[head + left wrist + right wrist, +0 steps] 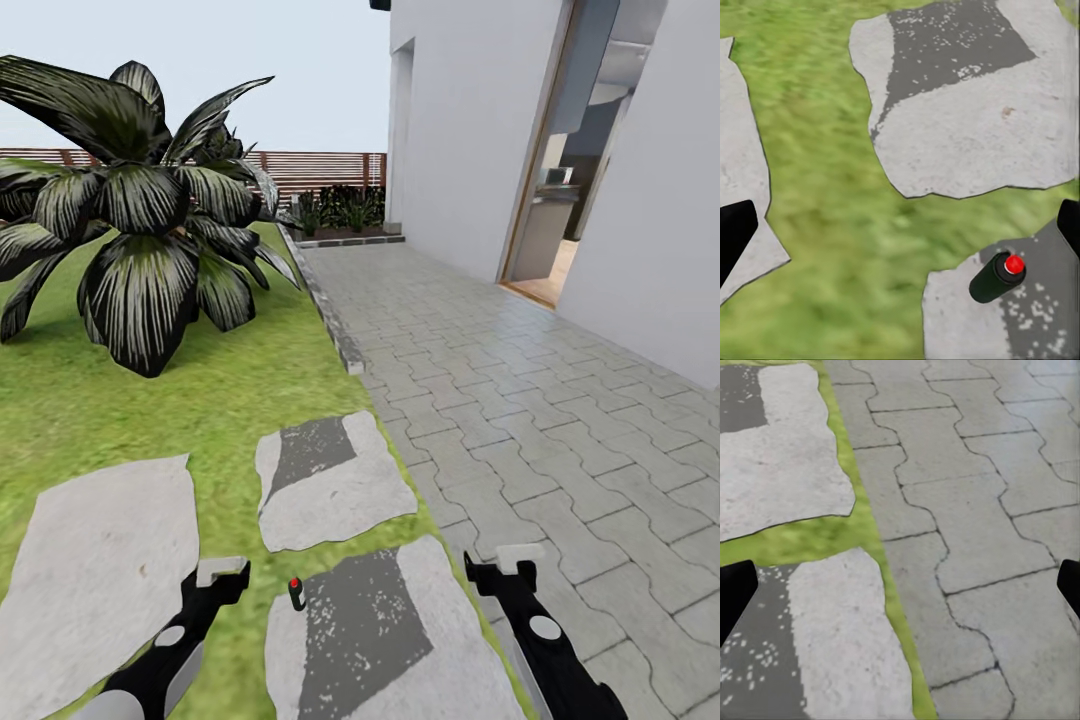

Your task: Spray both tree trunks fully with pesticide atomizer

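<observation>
Atomizer position: pesticide atomizer [296, 594] upright on the left edge of the nearest stepping stone [390, 640], at the rim of that stone's dark patch, grass just beside it; same can in the left wrist view [996, 277], dark green-black body, red cap.
Atomizer handling: likely light, rigid, smooth-sided; small and narrow, so easy to tip with a glancing touch; probably slippery if pinched near the rounded top.
Where to grip: around the cylindrical body below the red cap, fingers on opposite sides, cap left free for spraying.
Left gripper: [222, 577] hovering just left of the atomizer, over grass, not touching; fingers spread wide, dark tips at both side edges of the left wrist view, nothing between them.
Right gripper: [500, 572] well right of the atomizer, above the seam between grass and paving; fingers wide apart as well, empty.
Surface under the atomizer: flat pale stone with a dark patch dotted by white specks; firm, level, no give; neighbouring stepping stones [330, 480] ahead of the atomizer and to its left, set in lawn [150, 420].
Surface right of the atomizer: grey interlocking paving [560, 420] running toward the white house wall [460, 130] and an open doorway.
Room around the atomizer: open on all sides, nothing crowding it; short palm [140, 230] well ahead and left; slatted wooden fence [320, 170] far beyond.
Trees: none of the tall bare-trunked kind visible from here.
</observation>
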`<state>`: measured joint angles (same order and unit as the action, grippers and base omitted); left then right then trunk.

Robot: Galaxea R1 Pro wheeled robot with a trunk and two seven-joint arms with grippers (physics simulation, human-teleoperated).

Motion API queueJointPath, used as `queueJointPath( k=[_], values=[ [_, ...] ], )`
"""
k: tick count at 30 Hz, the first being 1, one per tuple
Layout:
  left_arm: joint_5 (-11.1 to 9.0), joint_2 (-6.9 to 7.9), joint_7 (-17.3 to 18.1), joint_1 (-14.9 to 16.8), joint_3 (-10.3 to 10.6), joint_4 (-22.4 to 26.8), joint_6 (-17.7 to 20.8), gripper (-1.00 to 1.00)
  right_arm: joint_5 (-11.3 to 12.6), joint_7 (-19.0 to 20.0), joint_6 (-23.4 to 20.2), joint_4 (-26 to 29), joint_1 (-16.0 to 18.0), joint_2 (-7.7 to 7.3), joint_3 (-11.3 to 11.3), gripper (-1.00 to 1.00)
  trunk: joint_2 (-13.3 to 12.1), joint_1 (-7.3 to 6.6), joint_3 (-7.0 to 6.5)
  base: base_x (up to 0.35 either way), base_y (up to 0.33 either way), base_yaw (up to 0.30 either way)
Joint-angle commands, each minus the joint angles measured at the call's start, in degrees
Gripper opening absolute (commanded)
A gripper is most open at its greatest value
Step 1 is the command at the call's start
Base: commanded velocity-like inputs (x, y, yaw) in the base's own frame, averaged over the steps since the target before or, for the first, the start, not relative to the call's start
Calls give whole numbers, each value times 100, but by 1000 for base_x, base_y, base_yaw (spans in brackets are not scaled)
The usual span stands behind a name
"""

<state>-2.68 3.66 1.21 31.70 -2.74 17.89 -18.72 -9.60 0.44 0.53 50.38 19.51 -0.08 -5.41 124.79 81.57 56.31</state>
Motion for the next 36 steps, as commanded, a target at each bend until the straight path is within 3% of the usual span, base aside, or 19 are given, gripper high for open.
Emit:
queueJointPath(
  k=[1, 8, 17, 23, 36],
  values=[
    [33, -6, -33, -7, 2, 28, -18, 100, 27, 1, 0, 4, 0, 11, -2, 100, 0, 0, 0, 0, 0, 0],
    [91, -6, -229, -23, -7, 43, 93, 100, 62, 0, 5, 14, 0, -34, 11, 100, 0, 0, 0, 0, 0, -13],
    [92, -7, -235, -24, 10, 54, 94, 100, 64, 0, 0, 13, 0, -30, 14, 100, 0, 0, 0, 0, 0, -237],
    [92, -6, -235, -24, 11, 48, 96, 100, 68, 0, 5, 21, 0, -28, 14, 100, 241, 132, 114, 0, 0, -210],
    [97, -6, -235, -25, 10, 39, 96, 100, 72, 0, 5, 23, 0, -27, 14, 100, 762, 417, 361, 0, 0, -23]
  ],
)
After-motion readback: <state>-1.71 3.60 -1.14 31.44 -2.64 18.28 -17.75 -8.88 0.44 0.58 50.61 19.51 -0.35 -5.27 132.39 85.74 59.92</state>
